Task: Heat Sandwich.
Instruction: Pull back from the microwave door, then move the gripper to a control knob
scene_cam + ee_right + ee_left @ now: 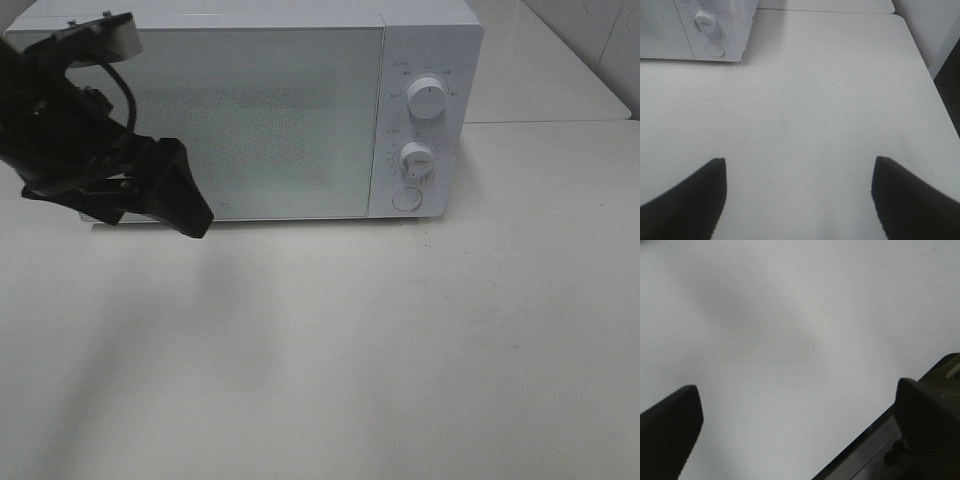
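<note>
White tabletop (pixel 400 350), pale room, and a white microwave (pixel 250 110) with its door (pixel 250 150) shut across the top of the overhead frame. No sandwich shows in any view. My guess is it's behind that frosted door, so which way it lies and its long axis can't be told. Left claw (pixel 188 205) hangs spread and empty by the microwave's lower left corner. Right claw (pixel 799 170) — also spread, empty — faces bare tabletop, with the lower knob (pixel 417 160) off at the upper left of its view, so it looks better placed for the dial.
</note>
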Controlling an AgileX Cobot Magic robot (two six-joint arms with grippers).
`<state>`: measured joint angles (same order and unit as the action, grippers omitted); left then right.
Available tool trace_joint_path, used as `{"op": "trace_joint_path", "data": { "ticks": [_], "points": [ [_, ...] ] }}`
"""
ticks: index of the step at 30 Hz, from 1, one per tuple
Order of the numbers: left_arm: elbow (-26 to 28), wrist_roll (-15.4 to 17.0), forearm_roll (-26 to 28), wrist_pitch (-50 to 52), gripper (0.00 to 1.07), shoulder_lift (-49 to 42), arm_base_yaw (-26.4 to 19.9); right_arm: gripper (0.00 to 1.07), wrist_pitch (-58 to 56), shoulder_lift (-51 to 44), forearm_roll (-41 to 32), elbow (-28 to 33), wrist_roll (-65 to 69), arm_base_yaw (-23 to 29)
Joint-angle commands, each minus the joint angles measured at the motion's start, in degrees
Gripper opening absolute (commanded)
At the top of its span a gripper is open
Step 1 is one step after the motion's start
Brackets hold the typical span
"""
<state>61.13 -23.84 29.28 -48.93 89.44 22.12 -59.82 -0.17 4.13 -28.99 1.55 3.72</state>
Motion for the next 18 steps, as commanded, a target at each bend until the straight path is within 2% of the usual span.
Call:
{"op": "trace_joint_path", "data": {
  "ticks": [1,5,10,14,15,16,18],
  "points": [
    [-2.0,1.4,-0.7,0.6,1.04,-2.4,-1.8,0.76,0.5,-1.6,-0.1,0.1,-0.3,-0.4],
    [-7.2,1.9,-0.9,2.5,1.04,-7.5,-5.8,0.76,0.5,-1.6,-0.1,0.1,-0.3,-0.4],
    [-10.3,3.4,-2.1,3.4,1.04,-12.3,-9.6,0.76,0.5,-1.6,-0.1,0.1,-0.3,-0.4],
    [-14.0,8.5,-7.6,5.0,1.04,-18.5,-13.6,0.76,0.5,-1.6,-0.1,0.1,-0.3,-0.4],
    [-14.0,8.5,-7.6,5.0,1.04,-18.5,-13.6,0.76,0.5,-1.6,-0.1,0.1,-0.3,-0.4],
    [-15.1,11.4,-10.7,5.3,1.04,-21.0,-14.7,0.76,0.5,-1.6,-0.1,0.1,-0.3,-0.4],
    [-16.1,14.4,-14.4,5.8,1.04,-23.9,-15.0,0.76,0.5,-1.6,-0.1,0.1,-0.3,-0.4]
  ]
}}
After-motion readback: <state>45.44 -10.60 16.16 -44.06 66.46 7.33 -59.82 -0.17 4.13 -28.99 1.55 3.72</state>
